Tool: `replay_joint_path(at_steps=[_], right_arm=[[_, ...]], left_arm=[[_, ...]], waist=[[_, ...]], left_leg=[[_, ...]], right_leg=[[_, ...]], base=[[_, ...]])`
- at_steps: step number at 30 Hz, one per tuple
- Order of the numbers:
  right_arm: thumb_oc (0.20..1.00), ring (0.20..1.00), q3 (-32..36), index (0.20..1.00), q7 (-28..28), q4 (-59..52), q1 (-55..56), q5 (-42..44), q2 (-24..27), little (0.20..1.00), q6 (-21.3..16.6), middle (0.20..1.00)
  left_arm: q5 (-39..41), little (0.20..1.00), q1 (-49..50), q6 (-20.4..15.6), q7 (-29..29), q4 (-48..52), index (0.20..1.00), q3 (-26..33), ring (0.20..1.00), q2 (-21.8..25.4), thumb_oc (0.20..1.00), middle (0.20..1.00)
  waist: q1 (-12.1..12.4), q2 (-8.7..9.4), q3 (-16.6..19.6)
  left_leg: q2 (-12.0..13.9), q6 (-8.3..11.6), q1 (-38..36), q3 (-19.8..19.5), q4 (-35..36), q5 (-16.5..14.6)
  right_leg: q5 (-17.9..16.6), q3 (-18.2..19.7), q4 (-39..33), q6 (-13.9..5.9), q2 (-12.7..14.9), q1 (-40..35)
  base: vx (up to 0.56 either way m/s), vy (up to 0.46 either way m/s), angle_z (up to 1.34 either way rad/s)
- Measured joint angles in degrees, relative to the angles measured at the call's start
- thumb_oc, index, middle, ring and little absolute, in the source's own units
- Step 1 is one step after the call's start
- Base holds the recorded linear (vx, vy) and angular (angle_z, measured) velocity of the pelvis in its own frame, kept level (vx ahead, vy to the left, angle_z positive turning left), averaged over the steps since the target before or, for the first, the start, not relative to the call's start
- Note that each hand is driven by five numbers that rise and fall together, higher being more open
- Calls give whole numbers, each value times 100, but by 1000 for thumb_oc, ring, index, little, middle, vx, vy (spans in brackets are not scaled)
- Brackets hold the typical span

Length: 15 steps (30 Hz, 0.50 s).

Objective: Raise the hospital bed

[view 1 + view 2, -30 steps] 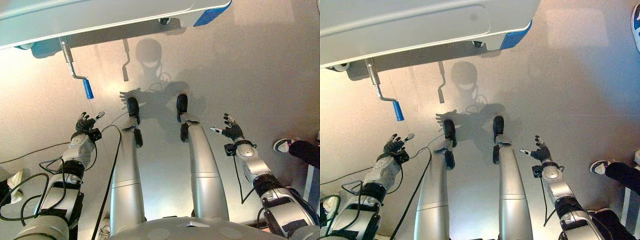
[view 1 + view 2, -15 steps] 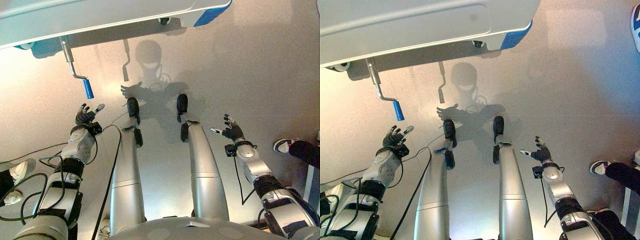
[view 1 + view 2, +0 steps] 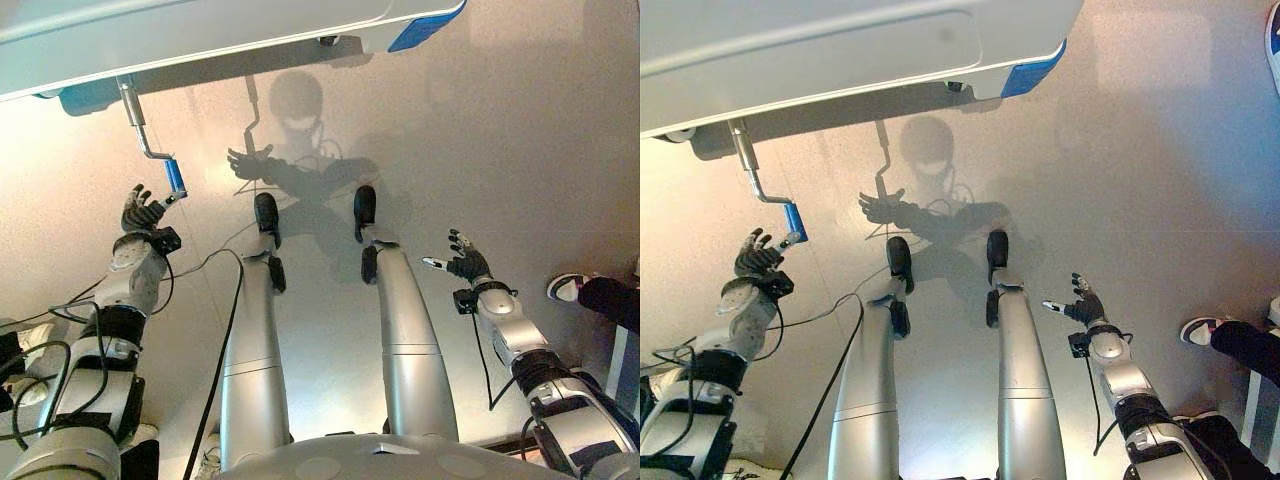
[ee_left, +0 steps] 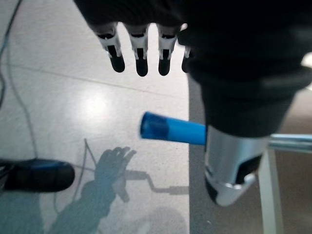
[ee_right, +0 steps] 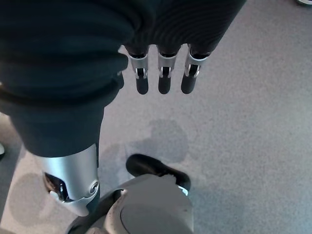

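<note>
The hospital bed's pale end panel with a blue corner runs along the far side. A metal crank hangs from under it and ends in a blue handle. My left hand is open just beside that handle, thumb tip close to its lower end. In the left wrist view the blue handle lies between the fingers and the thumb, untouched. My right hand hangs open over the floor at the right, far from the crank.
A bed caster shows under the bed's left end. A person's shoe and dark trouser leg stand at the right edge. Grey floor stretches between me and the bed.
My left hand has risen and moved left toward the bed, from well below the blue handle to right beside it. The right hand has stayed put.
</note>
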State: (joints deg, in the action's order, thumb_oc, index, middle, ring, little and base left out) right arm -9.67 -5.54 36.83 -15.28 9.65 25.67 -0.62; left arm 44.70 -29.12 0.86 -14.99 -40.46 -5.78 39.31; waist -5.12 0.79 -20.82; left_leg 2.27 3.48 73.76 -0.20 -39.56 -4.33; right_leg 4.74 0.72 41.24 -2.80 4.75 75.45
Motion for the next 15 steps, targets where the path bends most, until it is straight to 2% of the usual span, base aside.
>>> replay_joint_path(at_steps=[4,15], right_arm=[[1000,1000,-1,1000,28,3,11,0,1,1000,49,1000],[1000,1000,-25,1000,140,-9,31,0,8,1000,82,1000]], left_arm=[[0,1000,-226,6,26,4,1000,-23,1000,198,1000,1000],[0,1000,-488,46,44,58,1000,-311,1000,327,1000,1000]], waist=[[-17,-11,-6],[-39,-16,-10]], left_leg=[[-4,-11,12,5,-7,-28],[5,14,46,6,-8,-86]], right_leg=[[-10,20,-37,-11,-4,0],[7,45,-97,-38,-34,28]], base=[[8,9,-2],[4,2,-1]])
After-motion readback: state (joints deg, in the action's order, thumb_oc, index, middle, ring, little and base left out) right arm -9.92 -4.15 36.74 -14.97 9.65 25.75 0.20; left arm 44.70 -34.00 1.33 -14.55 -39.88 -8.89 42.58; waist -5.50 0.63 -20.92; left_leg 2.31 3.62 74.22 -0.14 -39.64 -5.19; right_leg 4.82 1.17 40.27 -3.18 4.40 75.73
